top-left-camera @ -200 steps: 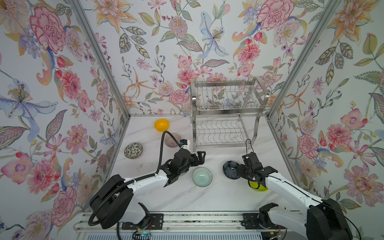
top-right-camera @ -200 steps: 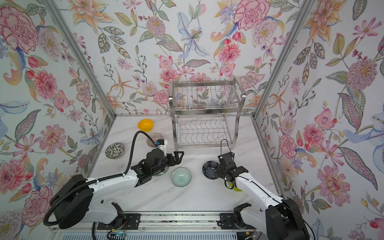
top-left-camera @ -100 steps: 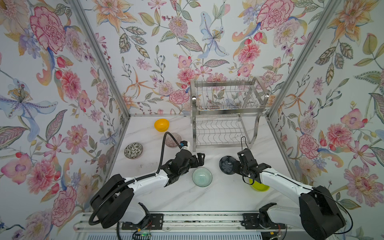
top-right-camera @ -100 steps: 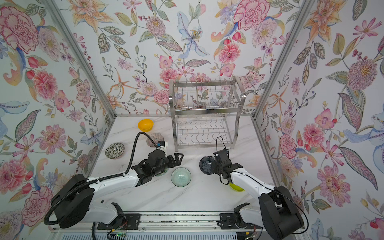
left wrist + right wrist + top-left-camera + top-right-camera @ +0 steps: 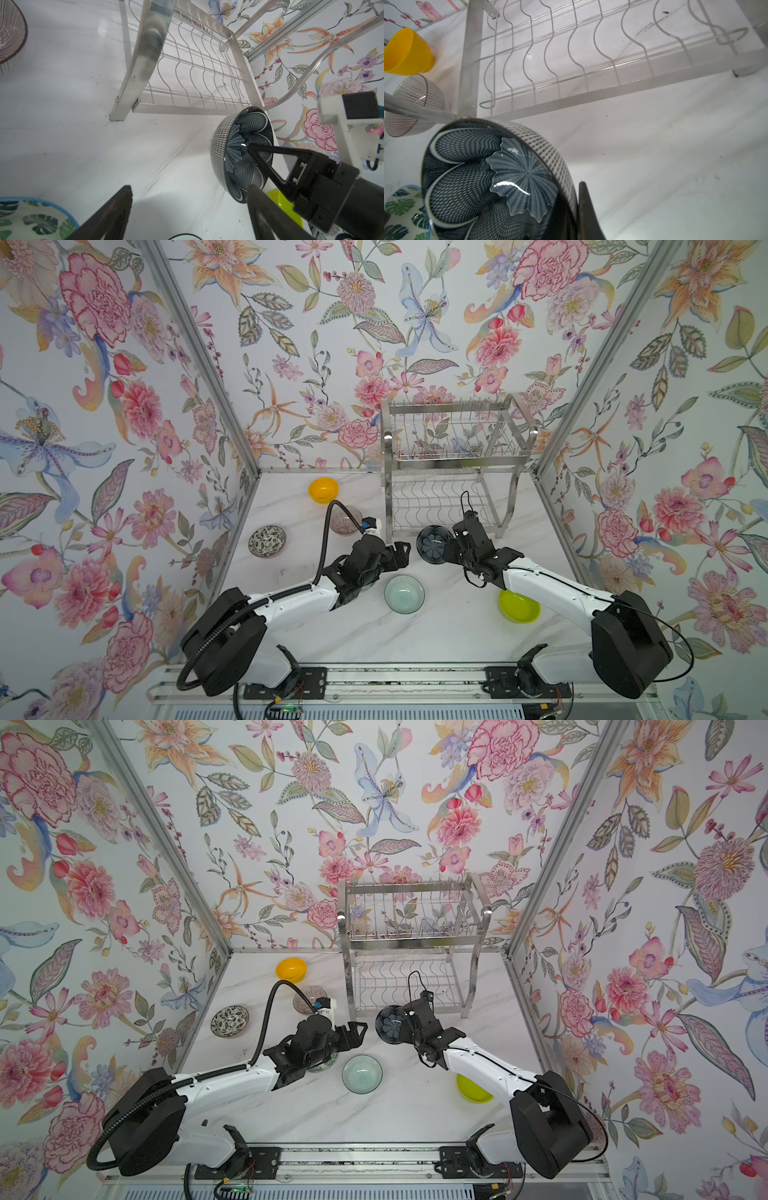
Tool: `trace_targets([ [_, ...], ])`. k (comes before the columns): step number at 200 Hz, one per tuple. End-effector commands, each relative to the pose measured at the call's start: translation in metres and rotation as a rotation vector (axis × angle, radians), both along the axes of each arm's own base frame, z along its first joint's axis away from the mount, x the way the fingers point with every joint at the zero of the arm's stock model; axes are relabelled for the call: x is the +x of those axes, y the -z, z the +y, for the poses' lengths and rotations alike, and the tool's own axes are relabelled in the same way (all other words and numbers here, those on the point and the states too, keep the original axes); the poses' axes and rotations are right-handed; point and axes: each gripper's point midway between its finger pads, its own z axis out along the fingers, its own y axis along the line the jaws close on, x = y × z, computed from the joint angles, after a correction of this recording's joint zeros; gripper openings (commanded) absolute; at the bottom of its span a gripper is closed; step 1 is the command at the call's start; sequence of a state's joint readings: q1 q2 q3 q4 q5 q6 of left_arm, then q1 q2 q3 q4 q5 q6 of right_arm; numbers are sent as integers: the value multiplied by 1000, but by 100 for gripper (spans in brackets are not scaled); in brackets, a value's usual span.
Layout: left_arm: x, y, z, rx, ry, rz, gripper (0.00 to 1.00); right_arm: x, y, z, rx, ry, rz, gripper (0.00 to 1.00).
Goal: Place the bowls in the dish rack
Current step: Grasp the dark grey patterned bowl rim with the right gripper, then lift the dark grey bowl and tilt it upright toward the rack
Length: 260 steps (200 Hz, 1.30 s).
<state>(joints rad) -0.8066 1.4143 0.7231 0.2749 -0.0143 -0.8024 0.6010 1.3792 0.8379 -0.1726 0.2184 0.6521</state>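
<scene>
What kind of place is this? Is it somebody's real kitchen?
Probably a small robot practice booth, not a real kitchen: flowery walls box in one white table, two robot arms are fixed to a rail at its front, and it holds a dish rack and loose bowls.

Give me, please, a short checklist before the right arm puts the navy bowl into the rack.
1. Navy bowl gripped: ok, right gripper is shut on its rim, bowl tipped on edge.
2. Rack free: ok, no bowl in either tier.
3. Left gripper out of the way: ok, open and empty, near the bowl but apart.
4. Path: ok, nothing lies between bowl and rack.
5. Bowl lined up with a slot: cannot tell.
</scene>
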Motion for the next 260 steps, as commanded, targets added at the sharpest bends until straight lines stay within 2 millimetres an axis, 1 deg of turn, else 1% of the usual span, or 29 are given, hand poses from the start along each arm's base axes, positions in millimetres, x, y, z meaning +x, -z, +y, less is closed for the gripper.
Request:
trace_targets([
  [1, 9, -15, -9, -5, -3, -54, 83, 21, -31, 18, 44, -13, -104, 0],
  [33, 14, -23, -13, -33, -18, -96, 76, 29, -41, 32, 24, -10, -147, 0],
  [48, 17, -24, -16, -34, -22, -102, 72, 31, -45, 36, 17, 0, -165, 0],
  [72, 22, -25, -21, -16, -21, -128, 62, 33, -51, 42, 22, 18, -196, 0],
  [88, 27, -20, -21, 19, -39, -135, 52, 34, -55, 45, 42, 31, -213, 0],
  [109, 32, -14, -18, 46, -64, -135, 48, 36, -60, 46, 64, 39, -231, 0],
  [139, 34, -16, -21, 48, -69, -148, 39, 39, -68, 48, 89, 53, -255, 0],
  [161, 36, -23, -24, 31, -71, -164, 36, 39, -69, 51, 103, 54, -262, 0],
  [163, 37, -13, -25, 47, -67, -149, 36, 39, -69, 51, 104, 55, -262, 0],
  [167, 38, -10, -26, 53, -67, -145, 36, 39, -69, 52, 104, 54, -263, 0],
  [200, 42, -10, -34, 57, -58, -144, 32, 37, -72, 56, 121, 51, -273, 0],
  [222, 44, -10, -32, 54, -70, -145, 29, 36, -74, 60, 132, 47, -279, 0],
  [242, 43, -14, -28, 36, -88, -159, 18, 36, -74, 59, 126, 52, -279, 0],
  [260, 42, -17, -26, 21, -96, -170, 5, 35, -76, 60, 132, 47, -278, 0],
])
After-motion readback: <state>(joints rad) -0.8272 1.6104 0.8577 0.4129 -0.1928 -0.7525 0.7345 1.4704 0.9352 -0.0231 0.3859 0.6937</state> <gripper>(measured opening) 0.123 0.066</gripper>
